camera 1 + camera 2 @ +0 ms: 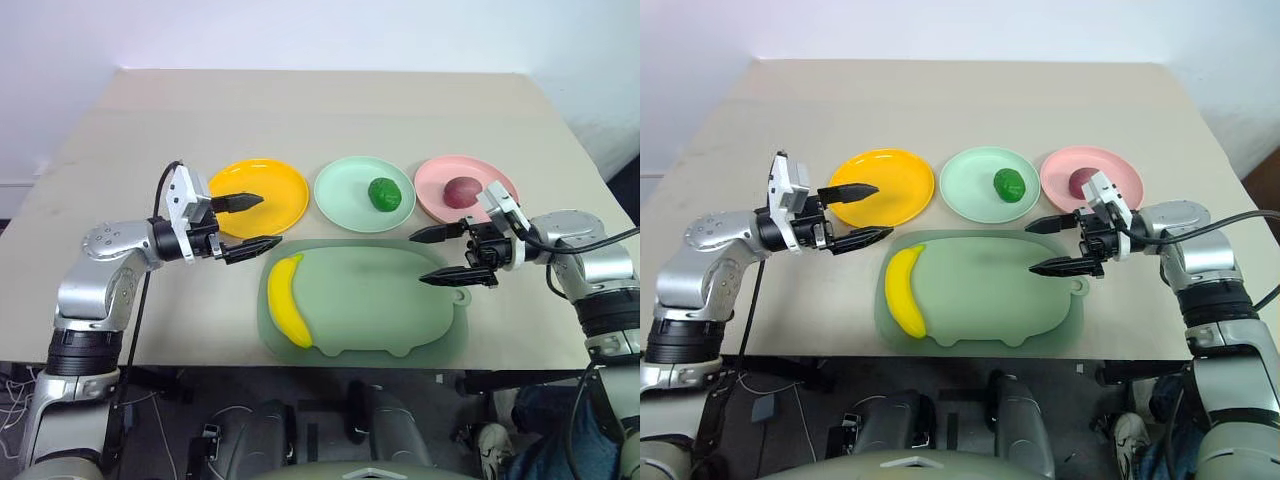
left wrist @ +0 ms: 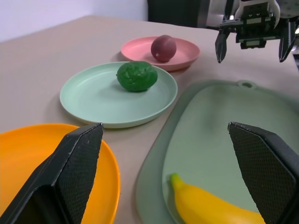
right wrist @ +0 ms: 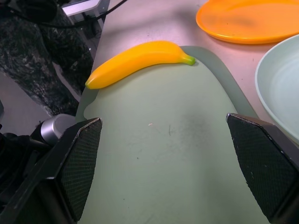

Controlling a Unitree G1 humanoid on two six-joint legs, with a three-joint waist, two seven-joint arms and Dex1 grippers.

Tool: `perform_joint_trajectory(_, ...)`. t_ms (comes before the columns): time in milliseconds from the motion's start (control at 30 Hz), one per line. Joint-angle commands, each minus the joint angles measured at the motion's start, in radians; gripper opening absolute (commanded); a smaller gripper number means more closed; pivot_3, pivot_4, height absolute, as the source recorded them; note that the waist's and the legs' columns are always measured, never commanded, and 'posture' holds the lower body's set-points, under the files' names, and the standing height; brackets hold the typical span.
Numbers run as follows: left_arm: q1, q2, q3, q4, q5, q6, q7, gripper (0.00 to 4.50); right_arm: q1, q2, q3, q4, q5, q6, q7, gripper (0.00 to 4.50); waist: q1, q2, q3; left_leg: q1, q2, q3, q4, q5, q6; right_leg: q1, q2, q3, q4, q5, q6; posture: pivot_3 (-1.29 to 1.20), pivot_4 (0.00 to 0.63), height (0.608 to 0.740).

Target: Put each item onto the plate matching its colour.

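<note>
Beige worktop (image 1: pixel 330 110) fills my view; nearest me lies the pig-shaped green board (image 1: pixel 380 300), with the banana (image 1: pixel 288 300) along its left edge, the one item not yet sorted. Beyond it sit the yellow plate (image 1: pixel 275 195), bare, the mint plate (image 1: pixel 345 195) holding the green fruit (image 1: pixel 385 194), and the pink plate (image 1: pixel 435 185) holding the red fruit (image 1: pixel 461 191). My left end effector (image 1: pixel 248 222) hangs spread and empty just left of the board, well placed for the banana, I judge. My right end effector (image 1: pixel 440 255) hangs spread and empty over the board's right end.
</note>
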Motion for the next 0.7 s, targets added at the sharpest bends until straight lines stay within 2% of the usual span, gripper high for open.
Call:
perform_joint_trajectory(33, 0.006, 0.002, 0.014, -0.091, -0.048, 0.085, 0.061, 4.50, -0.025, 0.005, -0.022, -0.003, 0.001, 0.006, 0.007, 4.47, 0.001, 0.000, 0.000, 0.000, 0.000, 0.000, 0.000, 0.000, 0.000, 0.000, 0.000, 0.000, 0.000, 0.000, 0.000, 0.00, 0.150, 0.740)
perform_joint_trajectory(100, 0.024, 0.008, -0.009, -0.134, -0.054, 0.140, 0.084, 4.50, -0.029, 0.007, -0.027, 0.003, -0.003, 0.009, 0.007, 4.47, 0.001, 0.000, 0.000, 0.000, 0.000, 0.000, 0.000, 0.000, 0.000, 0.000, 0.000, 0.000, 0.000, 0.000, 0.000, 0.00, 0.150, 0.740)
perform_joint_trajectory(233, 0.027, -0.039, 0.000, -0.183, -0.106, 0.221, 0.158, 4.50, -0.032, 0.005, -0.026, 0.010, -0.007, 0.014, 0.007, 4.47, 0.003, 0.000, 0.000, 0.000, 0.000, -0.002, 0.000, 0.000, 0.000, 0.000, 0.000, 0.000, 0.000, 0.000, 0.000, 0.00, 0.150, 0.740)
perform_joint_trajectory(333, 0.020, -0.063, -0.023, -0.175, -0.004, 0.131, 0.234, 4.50, -0.040, 0.015, -0.035, 0.017, -0.013, 0.024, 0.007, 4.47, 0.006, 0.000, 0.000, 0.000, 0.000, -0.002, 0.000, 0.000, 0.000, 0.001, 0.000, 0.000, 0.000, 0.000, 0.000, 0.00, 0.150, 0.740)
perform_joint_trajectory(433, 0.007, -0.074, 0.001, -0.156, -0.090, 0.221, 0.235, 4.50, -0.039, 0.019, -0.040, 0.022, -0.021, 0.017, 0.007, 4.47, 0.012, 0.000, 0.000, 0.001, -0.001, -0.002, 0.000, 0.000, 0.000, 0.001, 0.000, 0.000, 0.000, 0.000, 0.000, 0.00, 0.150, 0.740)
perform_joint_trajectory(533, 0.024, -0.061, -0.010, -0.164, -0.099, 0.229, 0.216, 4.50, -0.039, 0.018, -0.041, 0.023, -0.021, 0.029, 0.007, 4.47, 0.016, 0.000, 0.000, 0.001, 0.000, -0.001, 0.000, 0.000, 0.000, 0.001, 0.000, 0.000, 0.000, 0.000, 0.000, 0.00, 0.150, 0.740)
perform_joint_trajectory(700, 0.015, -0.095, -0.002, -0.157, -0.070, 0.170, 0.266, 4.50, -0.040, 0.015, -0.042, 0.028, -0.040, 0.019, 0.007, 4.47, 0.020, 0.000, 0.000, 0.001, -0.001, -0.001, 0.001, 0.000, 0.000, 0.001, 0.000, 0.000, 0.000, 0.000, 0.000, 0.00, 0.150, 0.740)
